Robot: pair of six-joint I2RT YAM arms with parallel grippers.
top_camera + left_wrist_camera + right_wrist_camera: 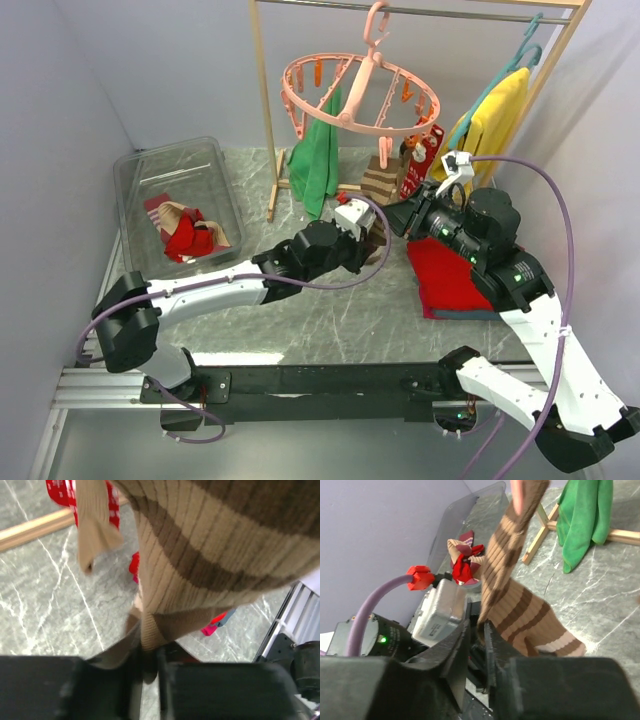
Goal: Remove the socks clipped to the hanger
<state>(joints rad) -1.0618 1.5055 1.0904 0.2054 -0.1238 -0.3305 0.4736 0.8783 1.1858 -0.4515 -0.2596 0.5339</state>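
The salmon-pink hanger [360, 95] hangs from the wooden rack's rail. A tan-brown striped sock [380, 180] hangs from one of its pegs, with a red patterned sock [420, 165] beside it. My left gripper [368, 228] is shut on the tan sock's lower end; in the left wrist view the sock [210, 555] runs down into the closed jaws of the gripper [150, 655]. My right gripper [398, 216] faces it from the right. In the right wrist view its gripper [477, 632] is pinched on the same sock's [520, 610] edge.
A clear bin [135, 180] at the left holds several socks [185, 232]. A green cloth [318, 160] hangs from the ring. A folded red cloth [445, 275] lies under my right arm. A teal hanger with yellow cloth [495, 120] hangs at the right. The rack's wooden post [265, 120] stands behind.
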